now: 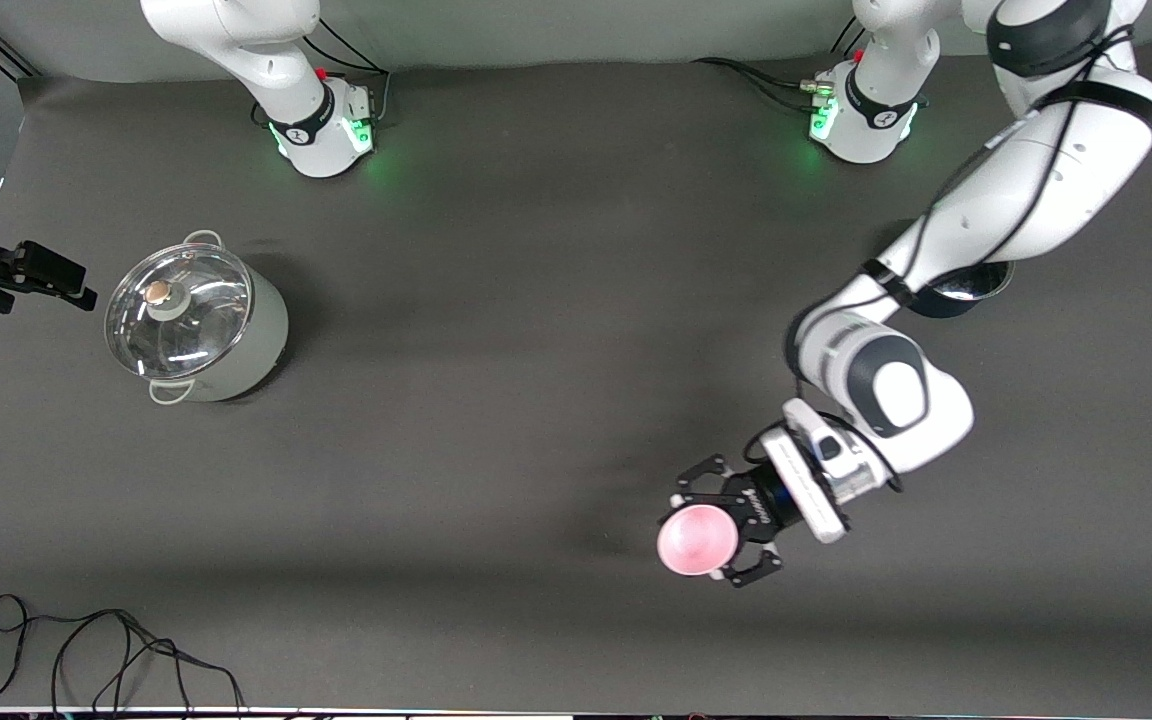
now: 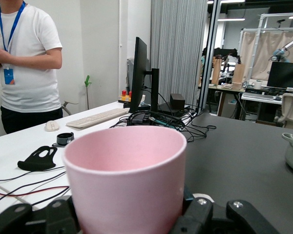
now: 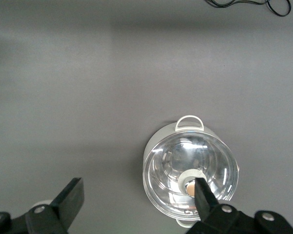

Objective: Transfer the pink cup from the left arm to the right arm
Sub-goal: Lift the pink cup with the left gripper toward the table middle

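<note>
While the handover is not yet made, the items stand as follows, entered from the right arm's end of the table to the left arm's end.

Right hand (image 1: 31, 275): at the extreme edge of the front view, beside the lidded pot and at its own end of the table. Fingers (image 3: 71, 197) spread wide with nothing between them; the right wrist view looks straight down on the pot. Waiting.

Lidded pot (image 1: 198, 322): pale body, glass lid, standing on the table (image 1: 536, 350).

Pink cup (image 1: 697, 540): upright, mouth up, long axis vertical, held over the part of the table nearer the front camera, toward the left arm's end.

Left hand (image 1: 711, 535): clamped on the cup's lower wall from both sides; rim and upper wall stand free above the fingers (image 2: 205, 219).

Governing relation: the cup lies well apart from the right hand, across most of the table's width. By judgement, that gap must close, and the free upper wall is what the receiving hand can take.
</note>
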Available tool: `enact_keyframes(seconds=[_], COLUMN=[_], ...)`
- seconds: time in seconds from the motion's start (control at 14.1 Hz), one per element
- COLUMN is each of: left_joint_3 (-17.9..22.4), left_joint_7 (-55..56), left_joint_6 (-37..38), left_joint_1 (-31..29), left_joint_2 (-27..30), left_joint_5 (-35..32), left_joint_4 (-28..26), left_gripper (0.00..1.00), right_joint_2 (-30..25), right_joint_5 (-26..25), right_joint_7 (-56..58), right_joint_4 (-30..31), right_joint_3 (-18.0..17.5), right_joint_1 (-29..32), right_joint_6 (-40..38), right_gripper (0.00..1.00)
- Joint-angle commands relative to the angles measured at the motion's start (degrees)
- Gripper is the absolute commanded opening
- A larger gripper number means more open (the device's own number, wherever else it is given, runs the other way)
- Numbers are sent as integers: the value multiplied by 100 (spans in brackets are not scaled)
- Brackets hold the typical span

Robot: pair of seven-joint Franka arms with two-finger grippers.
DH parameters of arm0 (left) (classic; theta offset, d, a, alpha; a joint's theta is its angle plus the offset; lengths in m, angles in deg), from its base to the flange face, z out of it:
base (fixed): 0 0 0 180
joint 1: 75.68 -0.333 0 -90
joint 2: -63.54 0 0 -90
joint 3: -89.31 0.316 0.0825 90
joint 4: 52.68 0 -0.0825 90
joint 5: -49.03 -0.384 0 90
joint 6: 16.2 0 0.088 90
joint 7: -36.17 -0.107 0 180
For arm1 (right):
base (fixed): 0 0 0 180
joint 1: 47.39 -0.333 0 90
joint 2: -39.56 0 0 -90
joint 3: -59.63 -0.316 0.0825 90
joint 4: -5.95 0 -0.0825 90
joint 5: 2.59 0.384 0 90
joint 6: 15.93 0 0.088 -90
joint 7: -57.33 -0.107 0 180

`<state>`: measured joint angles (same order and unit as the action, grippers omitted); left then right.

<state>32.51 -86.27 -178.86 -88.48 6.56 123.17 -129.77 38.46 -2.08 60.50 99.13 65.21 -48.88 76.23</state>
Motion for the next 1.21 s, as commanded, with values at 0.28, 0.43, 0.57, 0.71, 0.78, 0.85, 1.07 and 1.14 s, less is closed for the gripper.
enact_keyframes(seconds=[0.28, 0.43, 0.57, 0.71, 0.78, 0.85, 1.07, 1.14], left_joint_3=[-24, 63, 64, 55, 55, 46, 55, 55], left_joint_7=[817, 924, 932, 941, 941, 941, 941, 941], left_joint_6=[-2100, -2427, -2717, -2893, -3033, -3148, -3289, -3307], left_joint_1=[1910, 2456, 2738, 2976, 3090, 3178, 3346, 3363], left_joint_2=[64, 64, 99, 169, 187, 187, 187, 187], left_joint_5=[40, 22, 14, 13, 13, 13, -13, -13], left_joint_4=[1475, 1898, 2022, 2137, 2154, 2181, 2304, 2304], left_gripper=[0, 0, 0, 0, 0, 0, 0, 0], right_joint_2=[-39, -4, 22, -12, -13, -13, -4, 31], right_joint_5=[431, 511, 502, 502, 502, 502, 493, 502], right_joint_7=[8, -847, -1982, -3473, -4203, -4733, -5930, -6098], right_joint_4=[-54, -160, -369, -528, -625, -704, -932, -1081], right_joint_3=[5, -4, -12, -12, -12, -12, -21, -13], right_joint_1=[-106, -106, -141, -220, -229, -333, -562, -667], right_joint_6=[40, 31, -4, -109, -197, -302, -365, -365], right_gripper=[100, 100, 100, 100, 100, 100, 100, 100])
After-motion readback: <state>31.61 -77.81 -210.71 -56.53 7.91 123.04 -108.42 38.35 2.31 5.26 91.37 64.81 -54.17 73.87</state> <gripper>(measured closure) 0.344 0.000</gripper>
